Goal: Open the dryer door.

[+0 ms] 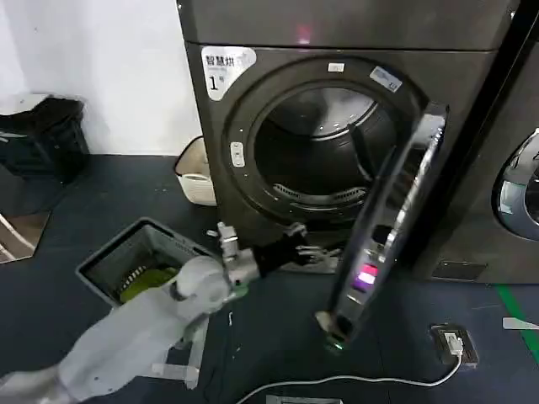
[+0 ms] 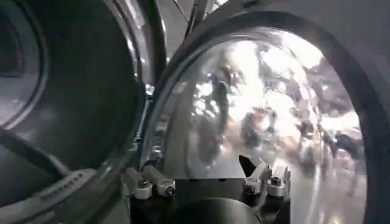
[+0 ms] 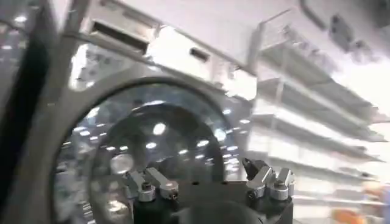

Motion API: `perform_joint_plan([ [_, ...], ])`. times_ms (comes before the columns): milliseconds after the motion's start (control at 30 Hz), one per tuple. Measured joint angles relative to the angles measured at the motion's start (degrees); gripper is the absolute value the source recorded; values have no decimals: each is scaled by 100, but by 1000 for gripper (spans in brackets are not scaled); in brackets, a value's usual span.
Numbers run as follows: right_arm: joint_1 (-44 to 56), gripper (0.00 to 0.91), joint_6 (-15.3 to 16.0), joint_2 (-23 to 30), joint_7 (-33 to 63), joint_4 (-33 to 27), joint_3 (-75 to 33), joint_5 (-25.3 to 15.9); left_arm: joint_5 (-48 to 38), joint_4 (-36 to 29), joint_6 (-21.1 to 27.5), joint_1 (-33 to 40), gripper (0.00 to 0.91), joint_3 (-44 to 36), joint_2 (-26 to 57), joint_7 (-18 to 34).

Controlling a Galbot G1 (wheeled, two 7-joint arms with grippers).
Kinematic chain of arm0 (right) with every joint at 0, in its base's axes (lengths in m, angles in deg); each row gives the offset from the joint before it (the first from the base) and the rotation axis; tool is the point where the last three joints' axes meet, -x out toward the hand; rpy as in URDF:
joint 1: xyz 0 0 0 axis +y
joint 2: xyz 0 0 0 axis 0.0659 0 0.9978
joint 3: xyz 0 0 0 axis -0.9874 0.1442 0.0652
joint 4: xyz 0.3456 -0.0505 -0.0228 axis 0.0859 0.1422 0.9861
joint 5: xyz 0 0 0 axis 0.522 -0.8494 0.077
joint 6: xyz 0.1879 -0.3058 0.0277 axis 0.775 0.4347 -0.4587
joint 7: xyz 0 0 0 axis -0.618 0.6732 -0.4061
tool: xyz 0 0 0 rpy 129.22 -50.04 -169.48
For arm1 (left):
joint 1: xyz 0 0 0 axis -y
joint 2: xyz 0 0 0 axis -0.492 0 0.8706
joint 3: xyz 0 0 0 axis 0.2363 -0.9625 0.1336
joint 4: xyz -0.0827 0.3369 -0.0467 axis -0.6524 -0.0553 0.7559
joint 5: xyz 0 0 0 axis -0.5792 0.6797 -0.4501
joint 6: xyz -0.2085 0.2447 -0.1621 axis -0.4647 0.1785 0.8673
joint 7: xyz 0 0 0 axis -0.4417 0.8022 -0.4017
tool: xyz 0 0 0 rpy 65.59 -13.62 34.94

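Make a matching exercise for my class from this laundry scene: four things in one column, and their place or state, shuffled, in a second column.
Things:
1. dryer door
2. left gripper
3. basket
4. cable

Places or states:
A. lies on the floor in front of the machine
B. stands on the floor at the robot's left, something green inside
C. swung open, seen edge-on
D. reaches out below the drum opening, fingers open

Pairs: 1-C, 2-D, 3-B, 4-A

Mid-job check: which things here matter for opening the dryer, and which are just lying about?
Job:
dryer door, swung open
drum opening
left gripper, fingers open, between drum and door
right gripper, fingers open

Lying about:
laundry basket
white tub
cable
neighbouring machine
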Motion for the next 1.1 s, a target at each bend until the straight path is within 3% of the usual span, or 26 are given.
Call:
perform_joint_plan([
  [300, 434, 907, 29, -200, 517, -191, -942, -106, 62, 381, -167, 513, 907, -583, -538, -33],
  [567, 696, 907, 396, -288, 782, -358, -1586, -106, 316, 700, -242, 841, 907, -998, -1131, 94],
  [1100, 950, 907, 386, -287, 612, -334, -1894, -94, 833, 1728, -581, 1222, 907, -1400, -2451, 464],
])
